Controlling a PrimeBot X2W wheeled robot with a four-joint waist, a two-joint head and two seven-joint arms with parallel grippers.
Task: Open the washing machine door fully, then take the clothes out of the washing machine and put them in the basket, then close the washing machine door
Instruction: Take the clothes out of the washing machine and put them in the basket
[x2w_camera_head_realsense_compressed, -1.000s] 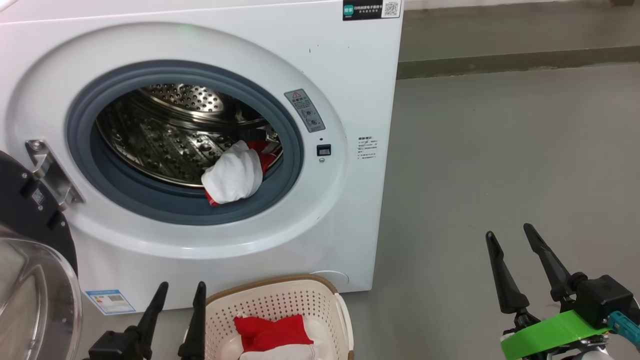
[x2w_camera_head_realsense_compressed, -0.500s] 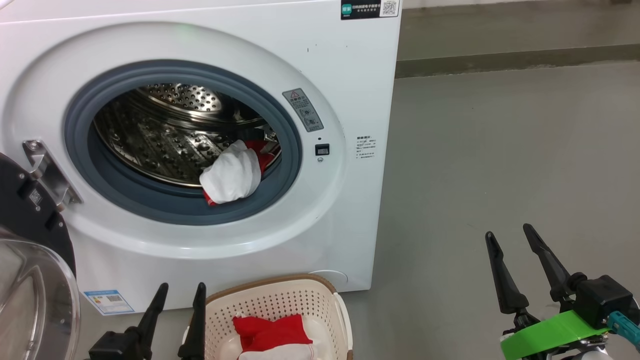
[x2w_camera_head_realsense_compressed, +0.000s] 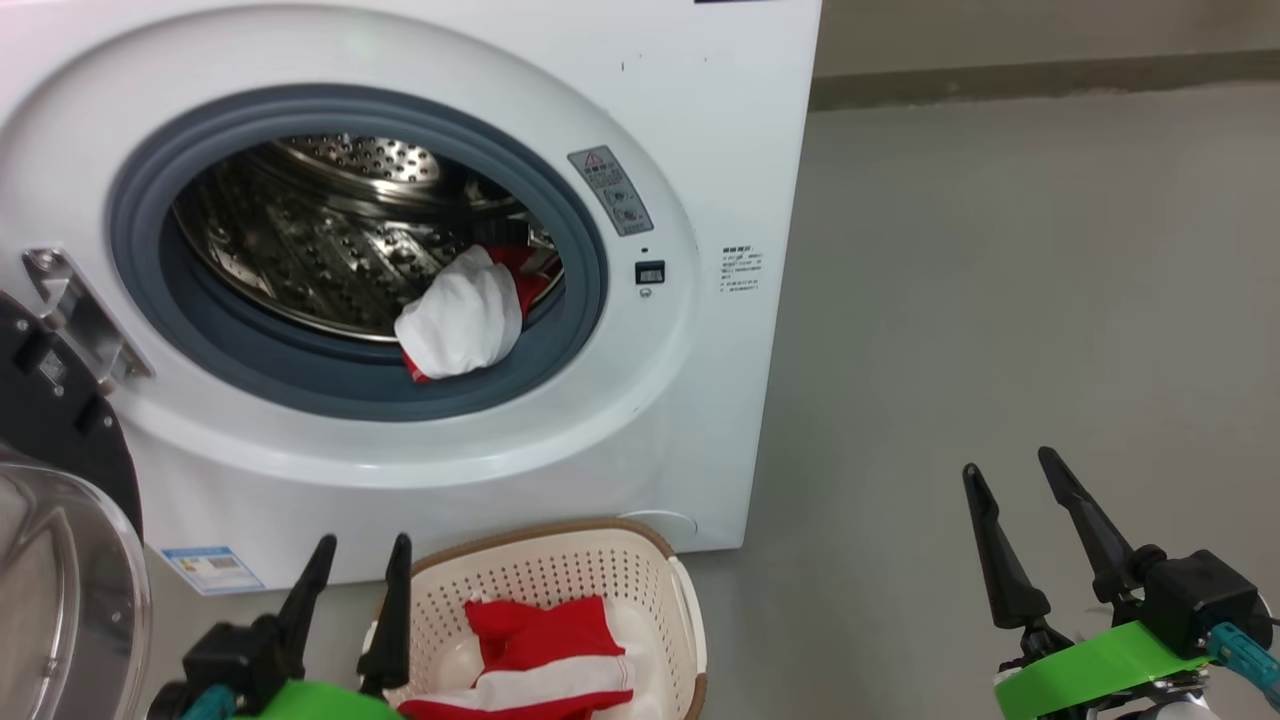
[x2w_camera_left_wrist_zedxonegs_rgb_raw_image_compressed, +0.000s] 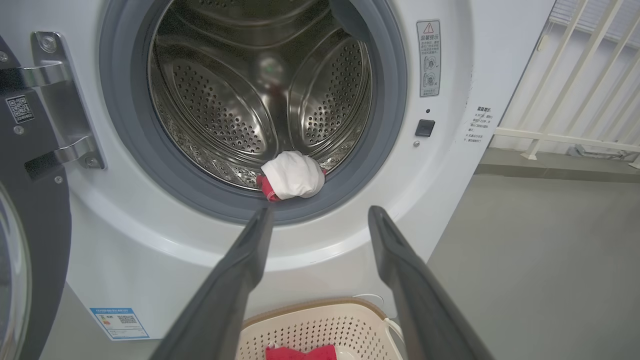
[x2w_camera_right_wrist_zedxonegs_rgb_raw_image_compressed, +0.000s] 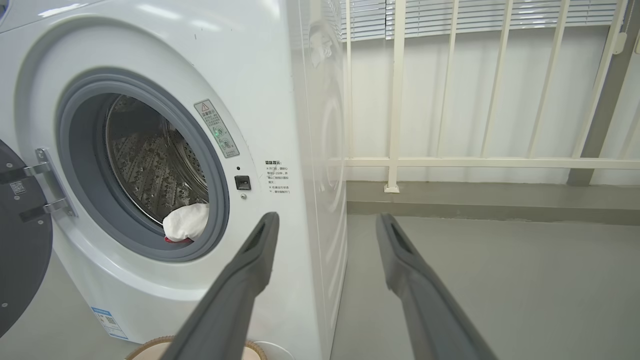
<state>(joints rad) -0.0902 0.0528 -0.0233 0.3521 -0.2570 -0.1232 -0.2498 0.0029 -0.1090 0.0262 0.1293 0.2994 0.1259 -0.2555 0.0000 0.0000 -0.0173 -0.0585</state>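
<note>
I'm watching the washing machine (x2w_camera_head_realsense_compressed: 720, 150) standing on the grey floor (x2w_camera_head_realsense_compressed: 1000, 300). The washing machine door (x2w_camera_head_realsense_compressed: 50, 420) is hanging swung out on the hinge side at the left, its glass bowl bulging toward me. Part of the clothes, a white bundle (x2w_camera_head_realsense_compressed: 460, 320) with red showing beneath, is lying at the lower right lip of the drum (x2w_camera_head_realsense_compressed: 300, 250) and draping onto the grey rubber ring (x2w_camera_head_realsense_compressed: 350, 385). The basket (x2w_camera_head_realsense_compressed: 560, 570) is sitting on the floor just in front of the machine, holding a red-and-white striped piece (x2w_camera_head_realsense_compressed: 540, 650). My left pincer (x2w_camera_head_realsense_compressed: 362, 545) is hovering beside the basket's left rim, jaws standing wide and gripping nothing. In the left wrist view its fingers (x2w_camera_left_wrist_zedxonegs_rgb_raw_image_compressed: 240, 280) are pointing toward the bundle. My right pincer (x2w_camera_head_realsense_compressed: 1010, 463) is hanging well off to the right above bare floor, likewise spread wide and empty, its fingers (x2w_camera_right_wrist_zedxonegs_rgb_raw_image_compressed: 240, 290) pointing near the machine's front right corner.
</note>
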